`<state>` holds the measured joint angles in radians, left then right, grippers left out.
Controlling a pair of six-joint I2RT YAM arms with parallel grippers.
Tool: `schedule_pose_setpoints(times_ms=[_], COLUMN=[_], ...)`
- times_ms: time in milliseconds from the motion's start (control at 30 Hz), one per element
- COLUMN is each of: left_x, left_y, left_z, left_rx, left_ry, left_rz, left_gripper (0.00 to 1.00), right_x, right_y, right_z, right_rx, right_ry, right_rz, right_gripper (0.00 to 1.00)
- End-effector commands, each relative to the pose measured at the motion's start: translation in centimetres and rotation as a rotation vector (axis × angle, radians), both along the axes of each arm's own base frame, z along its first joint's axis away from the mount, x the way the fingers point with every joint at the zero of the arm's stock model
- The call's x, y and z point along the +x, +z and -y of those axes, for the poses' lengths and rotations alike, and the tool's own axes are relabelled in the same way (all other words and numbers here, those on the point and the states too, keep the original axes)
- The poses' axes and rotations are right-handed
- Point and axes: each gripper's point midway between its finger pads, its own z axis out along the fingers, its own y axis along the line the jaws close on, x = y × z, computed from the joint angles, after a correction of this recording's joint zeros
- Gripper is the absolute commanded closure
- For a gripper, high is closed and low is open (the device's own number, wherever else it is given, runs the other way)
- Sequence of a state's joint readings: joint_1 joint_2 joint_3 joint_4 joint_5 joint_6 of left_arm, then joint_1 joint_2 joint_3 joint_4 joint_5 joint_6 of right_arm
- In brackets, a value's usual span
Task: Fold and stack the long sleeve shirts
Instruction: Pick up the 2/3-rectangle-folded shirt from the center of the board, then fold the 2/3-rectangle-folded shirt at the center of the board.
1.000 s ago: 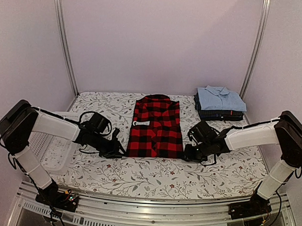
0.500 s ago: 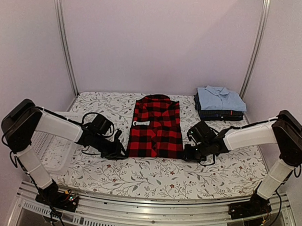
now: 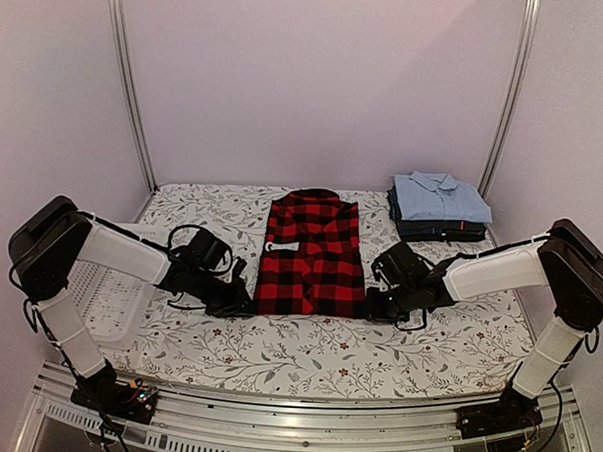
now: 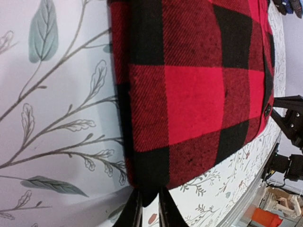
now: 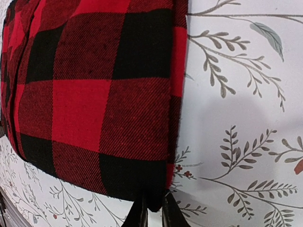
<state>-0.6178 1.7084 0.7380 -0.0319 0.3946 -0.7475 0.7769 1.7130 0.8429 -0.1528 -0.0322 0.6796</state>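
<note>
Floral tablecloth (image 3: 306, 358); red-check shirt (image 3: 312, 257) corners pinched between jaws.

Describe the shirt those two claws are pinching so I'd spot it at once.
Look at the floral table: in its middle lies the check shirt, folded flat, collar at the far end. The left claw and right claw pinch its near corners. It alone is red and black; the blue shirt and navy shirts stacked at the back right are plain.

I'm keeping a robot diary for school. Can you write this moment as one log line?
left end effector: pinching plaid shirt near-left corner | right end effector: pinching near-right corner | folded stack: far right
</note>
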Motion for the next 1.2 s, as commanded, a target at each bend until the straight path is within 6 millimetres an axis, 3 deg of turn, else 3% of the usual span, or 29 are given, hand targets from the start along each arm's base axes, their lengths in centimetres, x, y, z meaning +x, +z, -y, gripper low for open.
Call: schedule_pose_setpoints(times_ms=[0,67,233,533,667,733,833,967,1000,1033,1067,1133,1167], left_x=[0.4,0.3,-1.6,-7.3,-8.6,-8.0,-4.8,3.5,6.1,8.8,11.8,17.3,19.9], left_y=[-1.3,-1.0,0.3,4.3,7.2,9.6,13.2,17.1,17.1,16.9,16.4,13.2,12.0], left_z=[-0.3,-0.3,-0.7,-2.5,-2.7,-2.6,-2.5,-2.1,-2.2,-2.1,-2.6,-2.5,-2.6], left_rx=[0.052,0.049,0.075,0.111,0.102,0.085,0.072,0.023,0.024,0.009,-0.006,-0.015,-0.015], left_ry=[0.022,0.017,-0.014,-0.006,0.001,0.013,0.020,0.035,0.047,0.053,0.072,0.089,0.100], left_rz=[0.007,0.015,0.028,0.071,0.099,0.152,0.241,0.346,0.357,0.359,0.357,0.332,0.328], left_gripper=[0.94,1.00,1.00,1.00,1.00,1.00,1.00,1.00,1.00,1.00,1.00,1.00,1.00], right_x=[0.2,0.1,-1.4,-6.9,-8.3,-7.3,-3.7,4.7,7.0,9.7,12.2,17.0,19.0], right_y=[0.0,0.3,1.5,4.6,7.7,10.6,14.9,17.7,18.3,17.1,17.6,14.4,14.2], right_z=[-0.4,-0.5,-0.8,-1.4,-2.4,-3.3,-4.0,-4.5,-4.5,-4.5,-4.4,-5.0,-5.2], right_rx=[0.000,0.001,-0.006,-0.024,0.015,0.054,0.099,0.128,0.147,0.138,0.150,0.136,0.149], right_ry=[-0.005,0.000,0.031,0.067,0.070,0.053,0.021,-0.011,-0.012,-0.013,-0.027,-0.024,-0.023], right_rz=[0.001,0.007,0.018,0.055,0.084,0.133,0.222,0.312,0.330,0.323,0.341,0.311,0.316], right_gripper=[0.96,1.00,1.00,1.00,1.00,1.00,1.00,1.00,1.00,1.00,1.00,1.00,1.00])
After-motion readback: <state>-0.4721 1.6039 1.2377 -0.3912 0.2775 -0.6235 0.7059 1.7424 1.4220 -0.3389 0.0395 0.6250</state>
